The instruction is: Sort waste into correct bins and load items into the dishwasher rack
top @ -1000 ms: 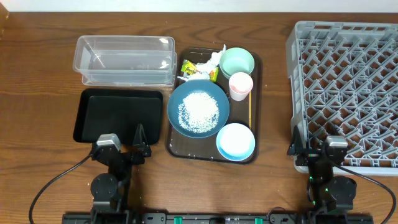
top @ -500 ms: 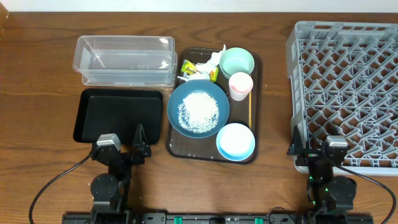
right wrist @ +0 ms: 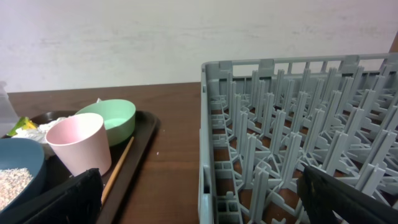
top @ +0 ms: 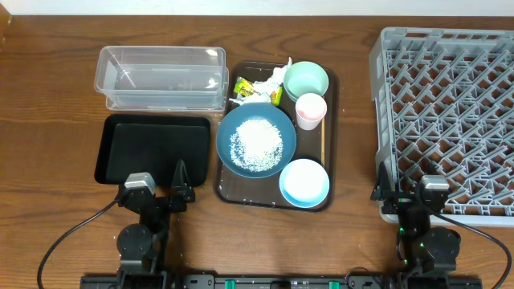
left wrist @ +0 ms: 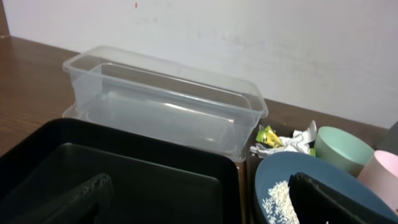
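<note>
Both arms rest at the table's near edge; the left gripper and right gripper are spread wide, nothing held. The rice is heaped on the blue plate, mid-table, crowded by the pink cup. Grains could be scattered if the plate were tilted or the cup knocked during lifting.

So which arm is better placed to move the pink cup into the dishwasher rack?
Right, probably. The right gripper sits open at the near corner of the dishwasher rack, with the pink cup in its wrist view. The left gripper faces the black tray, farther from the rack.
</note>
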{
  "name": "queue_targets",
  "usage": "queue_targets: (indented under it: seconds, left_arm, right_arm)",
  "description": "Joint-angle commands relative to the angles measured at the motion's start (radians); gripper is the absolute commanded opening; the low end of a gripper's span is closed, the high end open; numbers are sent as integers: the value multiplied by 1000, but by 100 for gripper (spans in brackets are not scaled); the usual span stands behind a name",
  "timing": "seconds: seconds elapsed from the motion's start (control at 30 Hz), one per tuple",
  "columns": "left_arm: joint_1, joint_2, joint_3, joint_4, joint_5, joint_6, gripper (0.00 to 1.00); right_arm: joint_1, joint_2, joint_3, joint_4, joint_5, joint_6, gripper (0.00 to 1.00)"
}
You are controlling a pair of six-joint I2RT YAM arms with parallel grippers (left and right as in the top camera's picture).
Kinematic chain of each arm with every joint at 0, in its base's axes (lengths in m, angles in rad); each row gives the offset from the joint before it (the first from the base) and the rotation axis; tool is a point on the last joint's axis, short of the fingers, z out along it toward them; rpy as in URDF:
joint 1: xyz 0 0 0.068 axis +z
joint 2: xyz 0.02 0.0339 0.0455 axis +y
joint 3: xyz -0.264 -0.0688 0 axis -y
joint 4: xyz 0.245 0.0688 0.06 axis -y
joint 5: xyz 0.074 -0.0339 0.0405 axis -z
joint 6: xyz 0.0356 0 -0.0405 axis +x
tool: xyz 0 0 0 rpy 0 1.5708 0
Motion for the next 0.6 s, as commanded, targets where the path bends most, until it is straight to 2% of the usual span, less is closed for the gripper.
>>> queue_targets:
  seconds: [0.0, 0.13, 0.23, 0.33, 0.47, 0.57]
  left_arm:
    - [-6, -7, -13, 45, 41, -19, 92]
    - [-6, -7, -13, 121, 85, -44, 92]
    - [-6, -7, -13, 208, 183, -115, 92]
    - [-5, -4, -8, 313, 258, -114, 92]
    - [-6, 51, 65, 273, 258, -114, 92]
    - [-6, 183, 188, 186, 311, -69, 92]
  right_arm:
    - [-10, -7, -1, -4, 5, -13, 99]
    - [-10, -7, -1, -4, 5, -13, 99]
    - [-10, -7, -1, -4, 5, -13, 99]
    - [-10, -7, -1, -4, 5, -13, 99]
    - [-10, -7, -1, -4, 5, -13, 99]
    - [-10, -7, -1, -4, 5, -13, 99]
